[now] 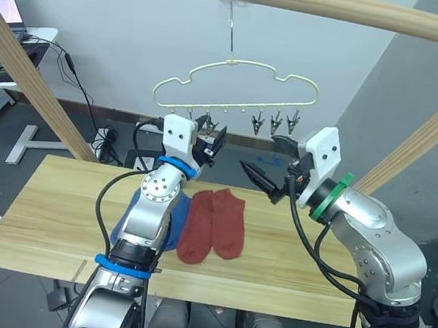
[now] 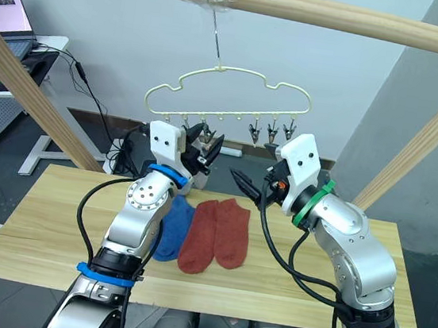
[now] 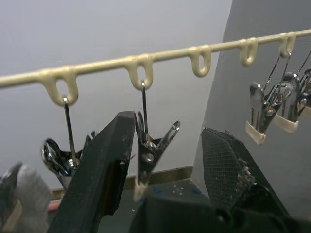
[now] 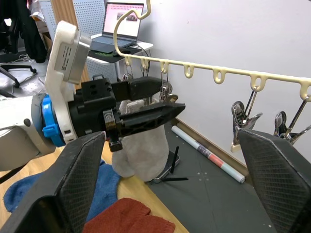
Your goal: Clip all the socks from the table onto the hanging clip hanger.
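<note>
Black fingers of the left end effector [image 1: 212, 145] are held apart around a metal clip [image 3: 148, 145] on the clip hanger [image 1: 236, 86], with nothing gripped. A light grey sock [image 4: 141, 150] is seen hanging from a clip just beside it. The right end effector [image 1: 270, 170] is raised near the hanger, its fingers spread wide. Two rust-red socks [image 1: 213, 226] and blue socks [image 2: 171, 226] are left lying on the bench [image 1: 45, 215].
</note>
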Robot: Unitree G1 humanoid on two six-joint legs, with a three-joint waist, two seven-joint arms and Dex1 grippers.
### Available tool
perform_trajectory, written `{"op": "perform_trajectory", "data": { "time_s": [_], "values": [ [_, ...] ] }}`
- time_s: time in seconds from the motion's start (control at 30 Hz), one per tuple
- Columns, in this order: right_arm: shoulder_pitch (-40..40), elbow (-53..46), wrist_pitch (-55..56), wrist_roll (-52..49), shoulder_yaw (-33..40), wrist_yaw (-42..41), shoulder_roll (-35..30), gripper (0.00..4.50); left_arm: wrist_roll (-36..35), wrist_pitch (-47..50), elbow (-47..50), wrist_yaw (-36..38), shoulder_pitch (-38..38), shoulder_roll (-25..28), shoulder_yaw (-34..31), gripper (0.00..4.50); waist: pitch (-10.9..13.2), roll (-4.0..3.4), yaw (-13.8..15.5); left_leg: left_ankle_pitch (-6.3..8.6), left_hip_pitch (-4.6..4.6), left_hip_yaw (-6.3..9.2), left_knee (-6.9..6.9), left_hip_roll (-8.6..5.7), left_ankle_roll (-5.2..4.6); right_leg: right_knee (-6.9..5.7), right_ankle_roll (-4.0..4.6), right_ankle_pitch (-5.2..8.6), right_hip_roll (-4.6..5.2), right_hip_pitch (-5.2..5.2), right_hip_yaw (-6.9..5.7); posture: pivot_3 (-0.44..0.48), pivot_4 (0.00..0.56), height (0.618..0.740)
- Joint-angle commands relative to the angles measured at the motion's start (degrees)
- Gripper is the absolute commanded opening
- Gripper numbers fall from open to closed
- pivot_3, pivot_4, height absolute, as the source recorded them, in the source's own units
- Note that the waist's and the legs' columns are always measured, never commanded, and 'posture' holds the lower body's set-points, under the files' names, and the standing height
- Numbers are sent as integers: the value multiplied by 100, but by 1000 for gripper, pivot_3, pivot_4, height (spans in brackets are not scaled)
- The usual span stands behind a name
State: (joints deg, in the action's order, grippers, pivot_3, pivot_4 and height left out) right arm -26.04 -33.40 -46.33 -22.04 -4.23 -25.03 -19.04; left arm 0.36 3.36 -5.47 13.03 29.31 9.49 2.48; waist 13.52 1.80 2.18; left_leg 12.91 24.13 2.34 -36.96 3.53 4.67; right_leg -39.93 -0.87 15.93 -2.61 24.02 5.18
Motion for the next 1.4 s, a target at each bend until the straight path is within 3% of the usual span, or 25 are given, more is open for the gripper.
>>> {"op": "perform_trajectory", "data": {
  "time_s": [0.03,0.73,0.87,1.0,1.1,1.4],
  "values": [
    [-52,-84,152,-72,88,-3,-17,4500,6,-124,-4,-74,118,-15,-59,2499,0,0,-1,0,0,0,0,0,0,0,0,0,0,0,0,132,197,740],
    [-35,-86,180,-93,66,-13,-34,4500,-7,-231,-109,-185,186,-37,-147,2499,0,0,-1,0,0,0,0,1,0,0,0,0,0,0,-1,135,193,740],
    [-37,-106,180,-100,62,-2,-21,4500,-65,-244,-97,-111,167,-35,-143,1751,0,0,-1,0,0,1,0,1,0,0,0,0,0,0,-1,135,188,740],
    [-47,-89,197,-94,55,-3,-16,4500,-119,-223,-110,-96,176,-57,-155,630,0,0,-1,0,0,1,0,1,0,0,0,0,0,0,-2,137,186,740],
    [-25,-98,204,-89,33,5,-1,4500,-132,-223,-79,-86,157,-57,-155,169,-2,0,0,0,0,1,0,1,0,-1,1,0,0,0,-1,139,182,740],
    [428,172,293,145,-428,78,89,4500,-427,194,95,80,7,15,-308,8,-13,3,15,0,0,0,0,0,0,-2,1,0,0,0,-1,157,174,740]
  ]
}}
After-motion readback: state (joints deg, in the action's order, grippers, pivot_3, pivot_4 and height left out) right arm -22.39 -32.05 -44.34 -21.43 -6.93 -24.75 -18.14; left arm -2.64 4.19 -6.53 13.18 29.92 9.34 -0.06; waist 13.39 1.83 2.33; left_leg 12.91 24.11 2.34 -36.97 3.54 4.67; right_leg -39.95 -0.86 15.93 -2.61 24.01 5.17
